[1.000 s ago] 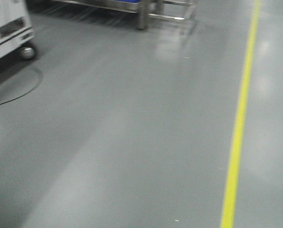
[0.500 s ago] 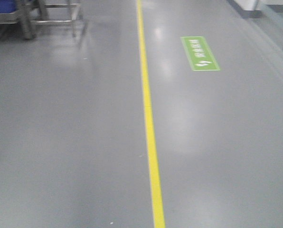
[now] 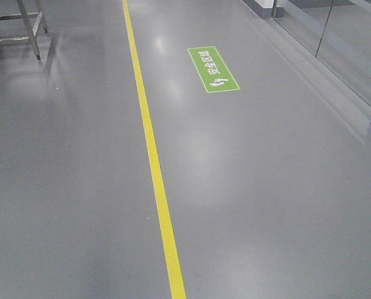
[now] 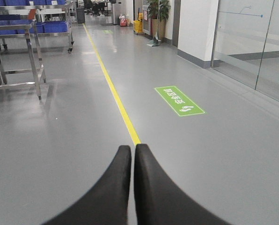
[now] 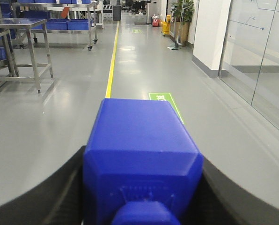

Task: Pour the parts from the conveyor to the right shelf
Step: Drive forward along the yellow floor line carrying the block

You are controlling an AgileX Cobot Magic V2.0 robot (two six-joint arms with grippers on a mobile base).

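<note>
Right fingers [image 5: 55, 187] clamp part [image 5: 139, 150] over grey floor [image 3: 266, 187].

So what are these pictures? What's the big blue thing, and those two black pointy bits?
They come from a two-armed robot on a wheeled base. One camera looks ahead and down: grey floor, a yellow line, a green sign. The other two cameras sit on its wrists. The black bits are the fingers of the left gripper, pressed shut on nothing. The big blue thing is a plastic block squeezed in the right gripper; it probably looks big only because the camera is close. Steel racks with blue bins stand further off.
</note>
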